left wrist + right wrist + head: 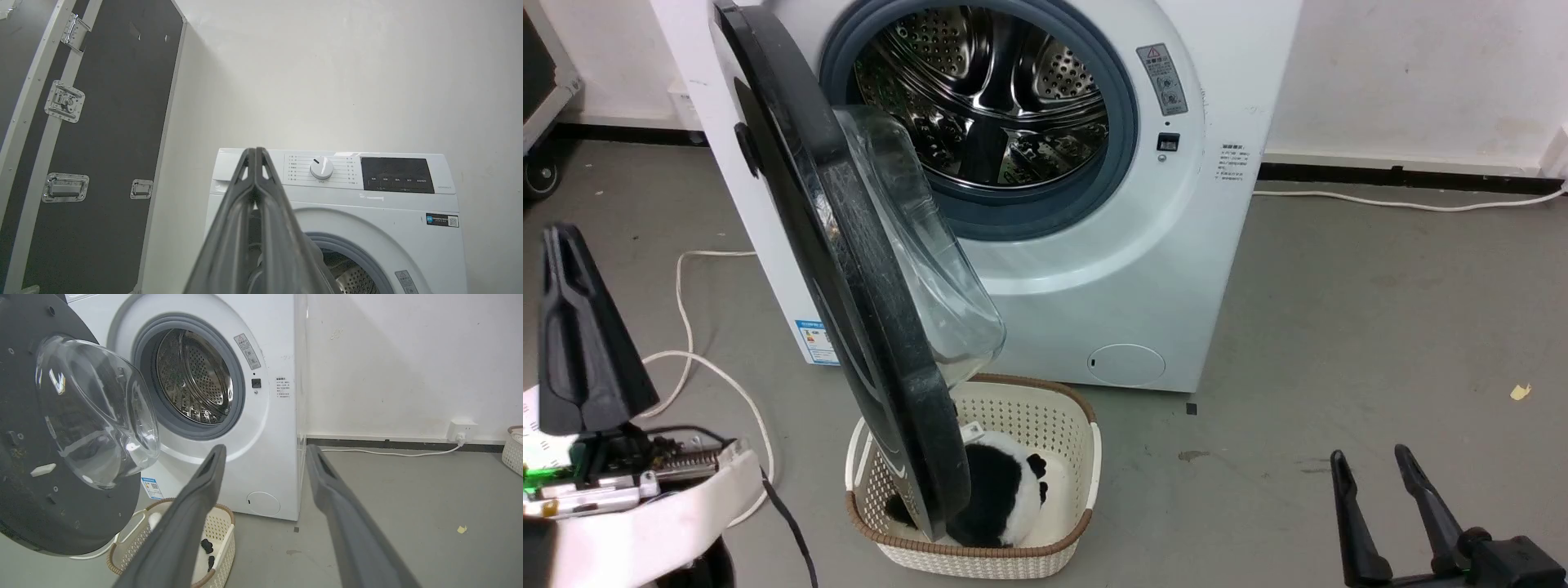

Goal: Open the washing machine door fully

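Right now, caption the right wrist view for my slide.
Washing machine door swung out above the basket, drum exposed, jaws apart.

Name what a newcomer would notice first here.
The large round glossy black door with its bulging clear glass bowl stands open from the white boxy washing machine, baring the perforated steel drum. On the floor before it sits a cream plastic basket holding something black and white.
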Tool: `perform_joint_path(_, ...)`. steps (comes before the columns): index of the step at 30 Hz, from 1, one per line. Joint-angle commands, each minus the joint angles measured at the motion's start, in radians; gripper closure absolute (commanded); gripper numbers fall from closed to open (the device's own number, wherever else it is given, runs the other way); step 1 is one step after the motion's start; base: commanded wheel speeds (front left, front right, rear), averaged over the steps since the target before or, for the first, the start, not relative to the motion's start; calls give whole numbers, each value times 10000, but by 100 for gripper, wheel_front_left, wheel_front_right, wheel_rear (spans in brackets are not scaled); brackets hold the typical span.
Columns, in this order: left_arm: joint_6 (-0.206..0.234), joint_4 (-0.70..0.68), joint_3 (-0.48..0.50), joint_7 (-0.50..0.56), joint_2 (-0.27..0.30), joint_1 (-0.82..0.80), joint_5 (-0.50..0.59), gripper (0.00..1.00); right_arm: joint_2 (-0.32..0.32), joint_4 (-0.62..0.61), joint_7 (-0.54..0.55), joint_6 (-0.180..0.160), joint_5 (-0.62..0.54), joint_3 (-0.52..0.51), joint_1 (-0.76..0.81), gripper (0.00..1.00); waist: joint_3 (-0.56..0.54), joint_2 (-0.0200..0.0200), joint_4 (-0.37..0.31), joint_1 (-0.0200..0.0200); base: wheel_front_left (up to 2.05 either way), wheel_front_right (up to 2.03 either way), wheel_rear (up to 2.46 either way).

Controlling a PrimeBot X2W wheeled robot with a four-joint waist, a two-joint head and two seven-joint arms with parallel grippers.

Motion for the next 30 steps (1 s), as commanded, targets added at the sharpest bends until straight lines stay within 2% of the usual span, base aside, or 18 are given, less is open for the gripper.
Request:
perform_joint_path(1, -95, -167, -62, -51, 10, -146, -7, 100, 43, 11, -45, 10, 65, 35, -86, 0, 9, 0, -20, 0, 0, 0, 0)
perform_joint_path(8, -505, -37, -1111, -51, -6, 61, -117, 100, 43, 75, -45, 10, 238, 115, -127, 0, 128, 0, -123, 0, 0, 0, 0)
perform_joint_path(10, -584, 278, -1607, 62, -11, 278, -5, 100, 43, 86, -45, 10, 292, 119, -156, 0, 183, 0, -154, 0, 0, 0, 0)
perform_joint_path(14, -794, 1049, -2802, 458, 116, 672, 907, 100, 43, 126, -45, 10, 331, 99, -199, 0, 269, 0, -205, 0, 0, 0, 0)
perform_joint_path(18, -889, 1879, -3761, 740, 54, 1002, 860, 100, 43, 180, -45, 10, 355, 6, -269, 0, 353, 0, -228, 0, 0, 0, 0)
perform_joint_path(24, -778, 3386, -4335, 1160, 1, 1039, 375, 100, 43, 256, -45, 10, 387, 10, -376, 0, 440, 0, -272, 0, 0, 0, 0)
perform_joint_path(30, -345, 4746, -4228, 1415, -18, 727, -38, 100, 43, 312, -45, 10, 426, 120, -426, 0, 530, 0, -339, 0, 0, 0, 0)
